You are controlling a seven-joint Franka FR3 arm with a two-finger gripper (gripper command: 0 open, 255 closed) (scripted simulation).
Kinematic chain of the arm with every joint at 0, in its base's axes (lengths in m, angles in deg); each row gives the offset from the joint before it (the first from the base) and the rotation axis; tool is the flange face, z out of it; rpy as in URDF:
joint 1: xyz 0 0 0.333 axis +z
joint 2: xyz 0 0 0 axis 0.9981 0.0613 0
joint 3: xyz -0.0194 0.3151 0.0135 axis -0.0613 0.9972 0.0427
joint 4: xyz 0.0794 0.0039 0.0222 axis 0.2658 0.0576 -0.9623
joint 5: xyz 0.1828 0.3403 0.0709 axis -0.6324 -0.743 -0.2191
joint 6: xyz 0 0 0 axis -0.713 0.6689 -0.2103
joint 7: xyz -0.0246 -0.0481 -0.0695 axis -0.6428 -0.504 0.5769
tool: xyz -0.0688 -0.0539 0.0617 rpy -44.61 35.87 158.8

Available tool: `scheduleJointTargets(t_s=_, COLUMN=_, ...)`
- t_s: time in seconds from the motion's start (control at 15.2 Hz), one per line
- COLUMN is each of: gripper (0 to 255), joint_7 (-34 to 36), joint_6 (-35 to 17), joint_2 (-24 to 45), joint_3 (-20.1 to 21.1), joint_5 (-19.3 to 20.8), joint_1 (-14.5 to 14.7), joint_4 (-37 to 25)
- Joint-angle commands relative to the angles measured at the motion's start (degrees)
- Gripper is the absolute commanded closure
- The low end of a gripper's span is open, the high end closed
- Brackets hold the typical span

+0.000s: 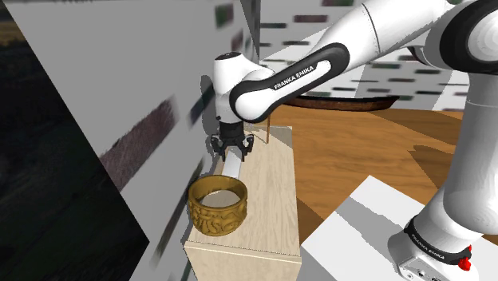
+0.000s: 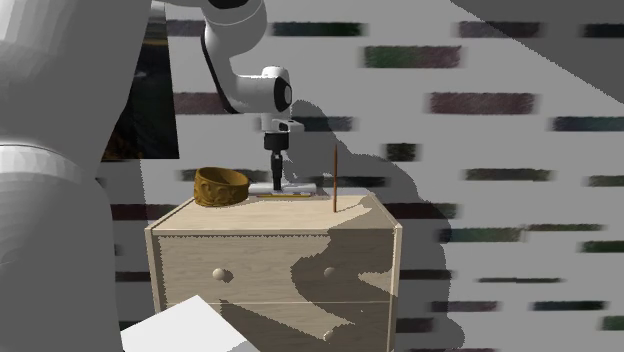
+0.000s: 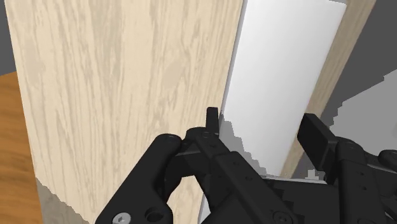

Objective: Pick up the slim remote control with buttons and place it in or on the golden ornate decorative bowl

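The remote control [image 3: 280, 76] is drawn as a plain white slim slab, with no buttons visible. It lies lengthwise on the pale wooden dresser top [image 1: 267, 207], along the edge nearest the wall. My gripper [image 3: 264, 130] points straight down onto it, one black finger at each long side, shut on the remote. From the shoulder view, my gripper [image 1: 229, 152] stands over the remote [image 1: 232, 168] just beyond the golden ornate bowl [image 1: 218, 205]. In the second exterior view the bowl [image 2: 221, 186] sits left of my gripper [image 2: 276, 183] and the remote [image 2: 298, 188]. The bowl's inside looks empty.
A thin brown stick [image 1: 269, 132] stands upright on the dresser top just beyond the gripper, also seen as the stick [image 2: 334, 180]. A grey wall [image 1: 120, 96] runs close along the dresser's far side. The dresser front [image 2: 280, 260] has drawers with round knobs. The white stand [image 1: 375, 231] lies nearby.
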Motion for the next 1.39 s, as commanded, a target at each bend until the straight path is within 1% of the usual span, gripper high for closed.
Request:
scheduleJointTargets(t_s=0.0, gripper=255, joint_7=-0.38, joint_6=1.3, joint_2=-0.76, joint_3=0.22, joint_5=-0.54, joint_1=-0.2, joint_4=-0.66)
scheduleJointTargets(t_s=0.66, gripper=255, joint_7=-1.65, joint_6=8.02, joint_2=-3.64, joint_3=1.0, joint_5=-2.6, joint_1=-0.72, joint_4=-4.98)
scheduleJointTargets(t_s=1.32, gripper=255, joint_7=-2.39, joint_6=15.16, joint_2=-5.3, joint_3=1.45, joint_5=-3.81, joint_1=-0.8, joint_4=-10.76)
